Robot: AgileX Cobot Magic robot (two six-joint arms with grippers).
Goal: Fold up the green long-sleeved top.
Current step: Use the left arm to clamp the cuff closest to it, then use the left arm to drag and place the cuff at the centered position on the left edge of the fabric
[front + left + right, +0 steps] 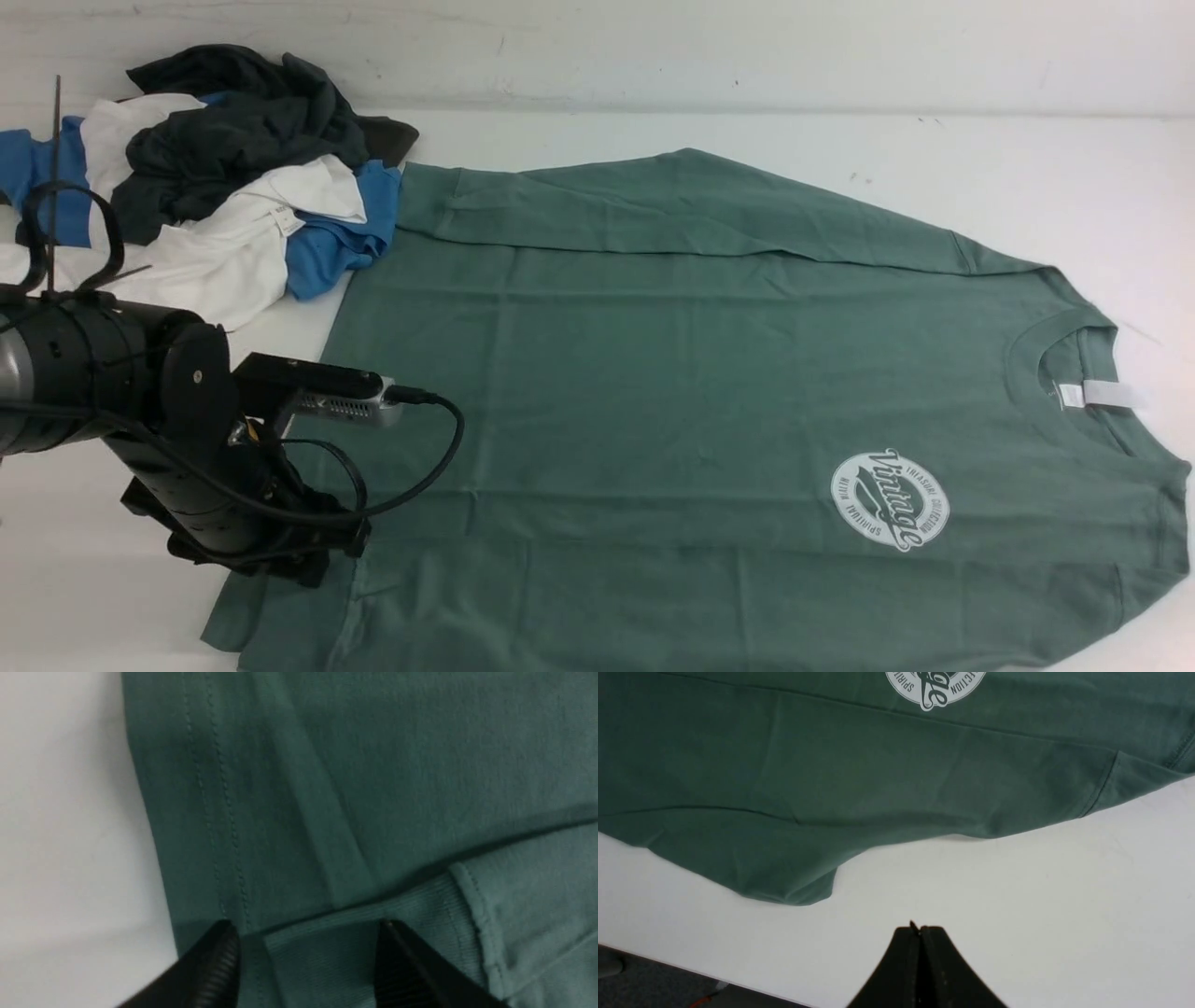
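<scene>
Left claw (306,935): the black fingers with grooved pads (219,966) stand spread apart. The ribbed sleeve cuff (327,963) lies flat between them and is not pinched. Beside the cuff runs the hem (210,812), which has a double row of stitching and ends against bare white surface.

Right claw (920,928): the fingers are pressed together with nothing between them. It sits over bare worktop (1017,896), apart from the near edge of the cloth.

Green long-sleeved top (653,373): matte sage knit, laid flat and face up across the middle of the worktop. The hem is at the left and the ribbed crew neck (1027,345) at the right. It shows light creases. The far sleeve (672,210) is folded in along the far edge. A round white printed logo (890,499) sits on the chest, and a white label (1102,394) sits at the neck.

Left arm (112,373): black, with cables, low over the near-left hem corner.

Heap of garments (233,177): crumpled blue, white and dark grey cloth at the far left, touching the top's far-left corner.

Edges: open white surface lies beyond the top on the far right (1027,177). In the right wrist view the worktop's near edge shows, with a dark floor below it.
</scene>
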